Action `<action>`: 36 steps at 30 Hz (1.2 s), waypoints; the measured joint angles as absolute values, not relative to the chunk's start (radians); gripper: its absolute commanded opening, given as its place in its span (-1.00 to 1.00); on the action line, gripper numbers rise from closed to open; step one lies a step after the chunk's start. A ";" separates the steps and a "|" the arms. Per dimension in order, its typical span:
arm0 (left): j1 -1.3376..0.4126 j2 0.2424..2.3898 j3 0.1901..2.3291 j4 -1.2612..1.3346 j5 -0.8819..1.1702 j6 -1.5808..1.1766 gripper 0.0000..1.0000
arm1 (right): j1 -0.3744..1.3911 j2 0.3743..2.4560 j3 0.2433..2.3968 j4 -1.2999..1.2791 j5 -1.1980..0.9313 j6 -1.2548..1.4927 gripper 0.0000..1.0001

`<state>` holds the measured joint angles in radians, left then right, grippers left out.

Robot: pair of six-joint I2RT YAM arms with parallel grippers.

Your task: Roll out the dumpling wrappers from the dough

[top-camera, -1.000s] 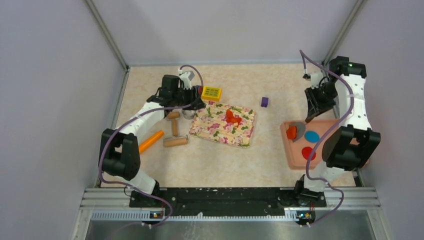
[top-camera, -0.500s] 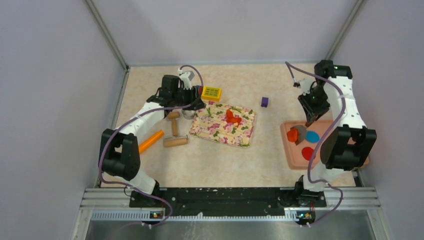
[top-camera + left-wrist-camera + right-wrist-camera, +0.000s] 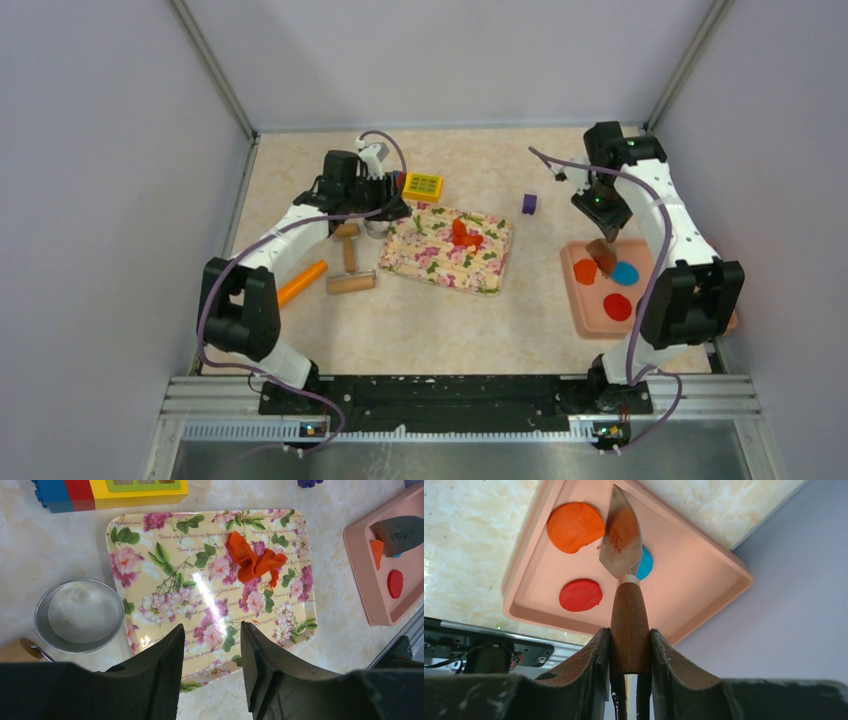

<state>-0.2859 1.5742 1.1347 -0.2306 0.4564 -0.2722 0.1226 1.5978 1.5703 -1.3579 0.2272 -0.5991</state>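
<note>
Left wrist: dough [image 3: 252, 562] crumpled, folded, red-orange — L end effector [image 3: 211, 632] apart; R end effector [image 3: 629, 634] clamped on spatula [image 3: 622, 535] handle.

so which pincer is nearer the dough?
Left. The left pincer sits at the left edge of the floral tray, near the dough; the right pincer is off over the pink tray, holding a spatula.

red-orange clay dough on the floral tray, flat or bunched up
Bunched up: the red-orange clay dough lies in crumpled folds on the floral tray.
</note>
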 measured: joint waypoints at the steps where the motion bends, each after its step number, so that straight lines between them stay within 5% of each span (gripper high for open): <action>1: -0.286 1.574 1.135 -0.230 0.456 -0.273 -0.03 | 0.123 1.598 1.571 -1.348 0.229 -0.600 -1.00; 8: -0.286 1.574 1.135 -0.229 0.457 -0.283 -0.04 | 0.130 1.598 1.634 -1.362 0.249 -0.602 -1.00; 19: -0.286 1.570 1.143 -0.271 0.455 -0.245 -0.05 | 0.131 1.638 2.090 -1.459 0.104 -0.516 -1.00; 36: -0.275 1.353 1.204 -0.390 0.313 -0.051 0.15 | 0.131 1.557 1.556 -1.274 -0.742 -0.540 -1.00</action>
